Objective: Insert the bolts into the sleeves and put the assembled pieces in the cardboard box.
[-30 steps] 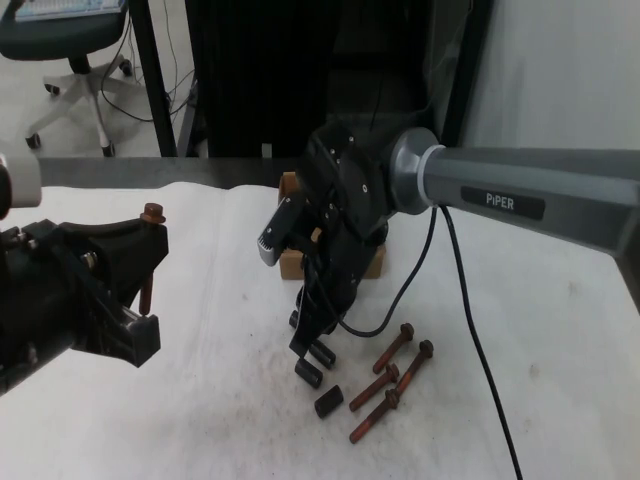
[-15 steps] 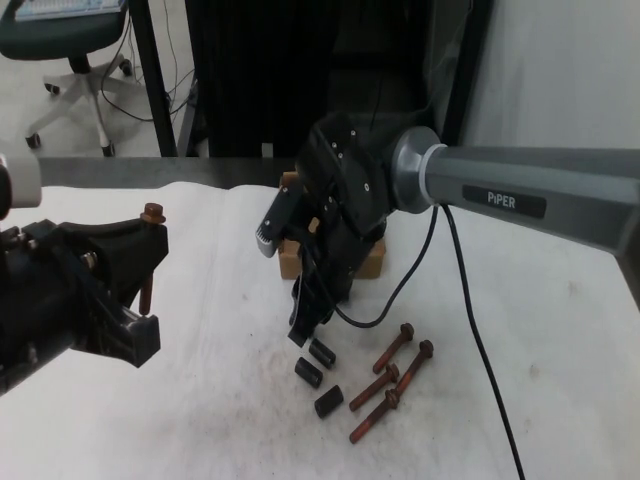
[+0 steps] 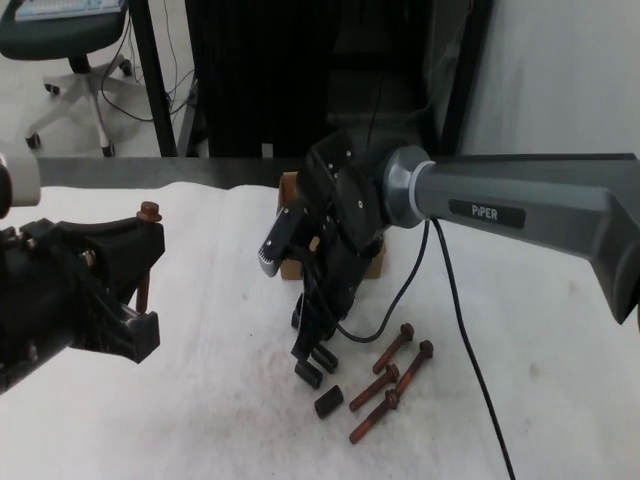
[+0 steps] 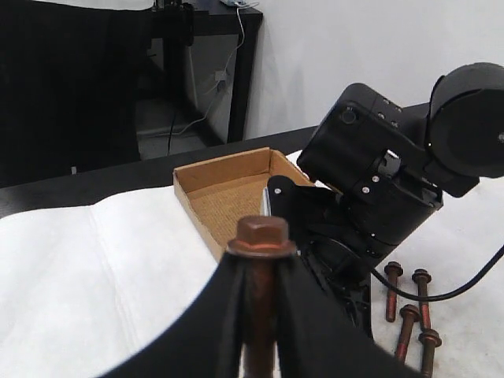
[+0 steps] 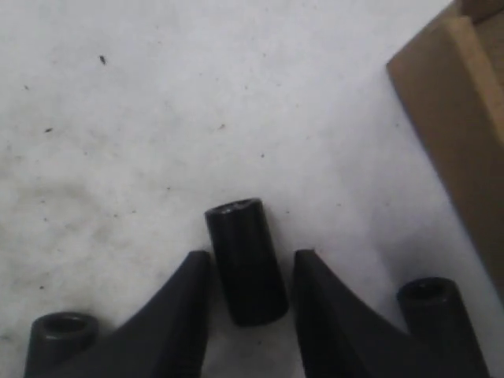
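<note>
On the white surface (image 3: 200, 400) it's early going: left pincer (image 4: 257, 264) clamps one bolt (image 4: 261, 235) upright, right pincer (image 5: 250, 272) gapes astride a lying sleeve (image 5: 244, 256), four loose bolts (image 3: 375, 388) wait, and the box (image 4: 224, 203) looks bare.

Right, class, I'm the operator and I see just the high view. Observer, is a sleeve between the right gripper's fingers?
Observer: Yes. The right wrist view shows one black sleeve lying on the white cloth between the open fingers of the right gripper.
Operator: How does the left gripper hold its bolt?
Observer: The left wrist view shows the left gripper shut on the bolt, on the shank just under the hex head.
Operator: Anything in the cardboard box?
Observer: In the left wrist view the floor of the cardboard box that shows is bare; the right arm covers one corner.
</note>
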